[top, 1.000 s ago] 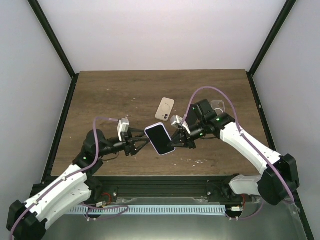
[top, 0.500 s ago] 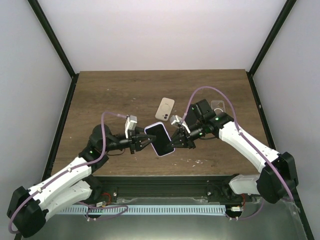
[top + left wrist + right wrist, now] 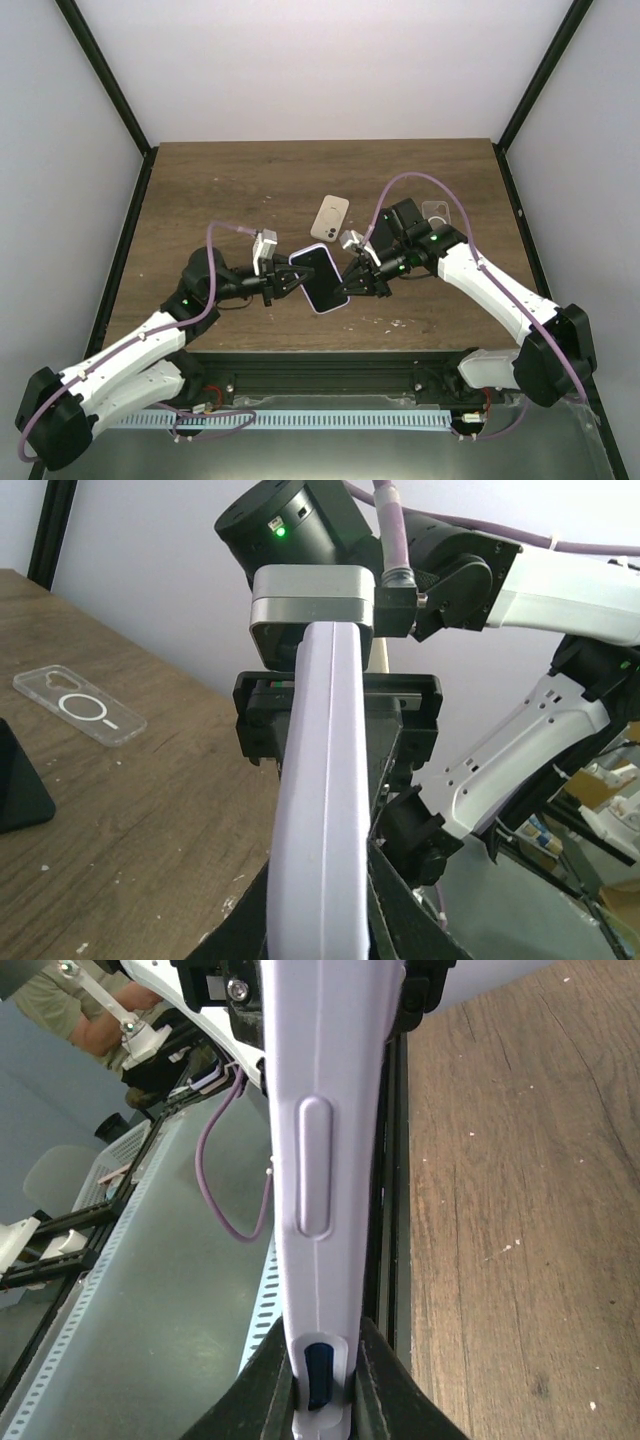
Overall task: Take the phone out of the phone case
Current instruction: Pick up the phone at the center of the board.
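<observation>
One smooth lilac phone case (image 3: 325, 800), rounded edges

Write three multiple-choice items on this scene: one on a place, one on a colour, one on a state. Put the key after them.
1. The clear case lies
A. in a gripper
B. on the table, by the right arm
C. on the floor

2. The phone case on the held phone is
A. green
B. black
C. lavender

3. The held phone is
A. flat on the table
B. gripped by the left gripper and the right gripper, off the table
C. gripped by one gripper only

Key:
1 B, since the top view shows it flat on the wood near the right arm.
2 C, since both wrist views show a lavender edge.
3 B, since each wrist view shows its own fingers closed on the phone's edge.
</observation>
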You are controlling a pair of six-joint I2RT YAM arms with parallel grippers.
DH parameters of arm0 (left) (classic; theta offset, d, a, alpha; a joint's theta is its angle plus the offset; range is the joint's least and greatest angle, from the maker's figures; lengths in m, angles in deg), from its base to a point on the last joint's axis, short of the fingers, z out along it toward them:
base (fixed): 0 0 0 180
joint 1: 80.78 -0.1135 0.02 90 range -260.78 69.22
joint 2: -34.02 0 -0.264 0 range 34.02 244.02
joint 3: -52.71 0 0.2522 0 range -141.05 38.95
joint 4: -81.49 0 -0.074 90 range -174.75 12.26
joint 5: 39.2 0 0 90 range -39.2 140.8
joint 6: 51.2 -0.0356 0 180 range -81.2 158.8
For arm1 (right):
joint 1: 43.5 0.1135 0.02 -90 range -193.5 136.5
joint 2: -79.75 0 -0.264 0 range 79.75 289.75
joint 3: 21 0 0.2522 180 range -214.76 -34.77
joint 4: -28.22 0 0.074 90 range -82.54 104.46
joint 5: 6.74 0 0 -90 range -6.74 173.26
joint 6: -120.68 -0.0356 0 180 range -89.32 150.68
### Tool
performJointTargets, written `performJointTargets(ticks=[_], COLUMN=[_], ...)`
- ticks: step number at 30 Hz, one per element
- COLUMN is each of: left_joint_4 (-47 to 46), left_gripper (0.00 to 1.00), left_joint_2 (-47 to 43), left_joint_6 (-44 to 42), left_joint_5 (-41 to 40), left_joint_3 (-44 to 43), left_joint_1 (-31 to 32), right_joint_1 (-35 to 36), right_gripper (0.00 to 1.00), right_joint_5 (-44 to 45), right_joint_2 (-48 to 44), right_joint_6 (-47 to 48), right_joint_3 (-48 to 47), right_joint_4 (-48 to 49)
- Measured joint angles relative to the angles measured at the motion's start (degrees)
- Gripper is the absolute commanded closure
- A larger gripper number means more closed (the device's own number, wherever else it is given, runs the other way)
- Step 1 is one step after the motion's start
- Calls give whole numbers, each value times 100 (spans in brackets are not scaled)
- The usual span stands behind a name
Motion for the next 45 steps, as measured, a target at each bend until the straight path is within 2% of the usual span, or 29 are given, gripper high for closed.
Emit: performJointTargets(ticks=[5,7,10,13,16,22,25,33,45], left_joint_4=[-15,-13,13,146,450,1556,1753,986,1003], left_gripper=[94,97,100,100,100,100,100,100,100], left_joint_2=[37,46,48,46,46,295,503,839,743], left_joint_6=[-48,-48,-52,-35,22,-313,-468,-90,-214], left_joint_5=[15,15,72,348,782,1794,2277,2988,3156], left_joint_3=[-37,-44,-57,-142,-378,-1366,-1497,-1003,-999], left_joint_1=[-2,-2,-2,-63,-275,-769,-984,-1438,-1499], right_joint_1=[-7,-13,-11,-11,-13,262,579,907,1010], right_gripper=[99,80,63,50,43,46,47,49,59], right_joint_5=[-52,-52,-20,101,227,820,1115,1508,1475], right_joint_2=[0,-2,0,2,-20,-387,-522,-699,-402], right_joint_6=[-24,-24,-22,144,483,1325,1432,1440,1154], right_joint_3=[0,0,-17,-254,-658,-780,-769,-498,-396], right_joint_4=[-15,-15,-35,-245,-431,-750,-765,-647,-393])
